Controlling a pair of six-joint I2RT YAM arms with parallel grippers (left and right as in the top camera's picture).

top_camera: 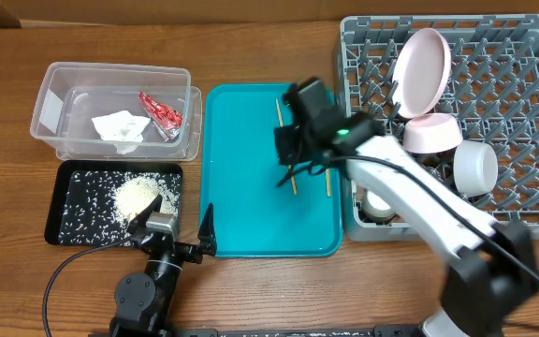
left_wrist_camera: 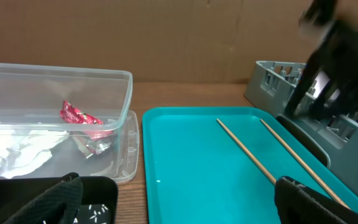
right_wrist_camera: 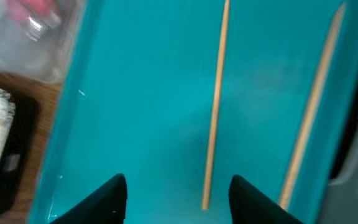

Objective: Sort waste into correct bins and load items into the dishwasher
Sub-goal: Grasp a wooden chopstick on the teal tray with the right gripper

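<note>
Two wooden chopsticks [top_camera: 287,150] lie on the teal tray [top_camera: 241,201]; they also show in the right wrist view [right_wrist_camera: 215,106] and the left wrist view [left_wrist_camera: 247,152]. My right gripper [top_camera: 293,159] hovers half open well above them, closing with nothing between its fingers [right_wrist_camera: 182,199]. My left gripper [top_camera: 174,229] is open and empty at the table's front, between the black tray [top_camera: 73,178] and the teal tray. The clear tub [top_camera: 59,80] holds the red wrapper [top_camera: 160,114] and white napkin [top_camera: 120,128]. Rice [top_camera: 138,194] lies heaped in the black tray. The grey rack [top_camera: 522,84] holds the plate [top_camera: 422,61] on edge, a pink bowl [top_camera: 430,134] and a white bowl [top_camera: 475,167].
A small white cup [top_camera: 377,201] sits in the rack's front left corner, partly under my right arm. The teal tray lies between the bins and the rack. A cardboard wall [left_wrist_camera: 166,37] stands behind the table.
</note>
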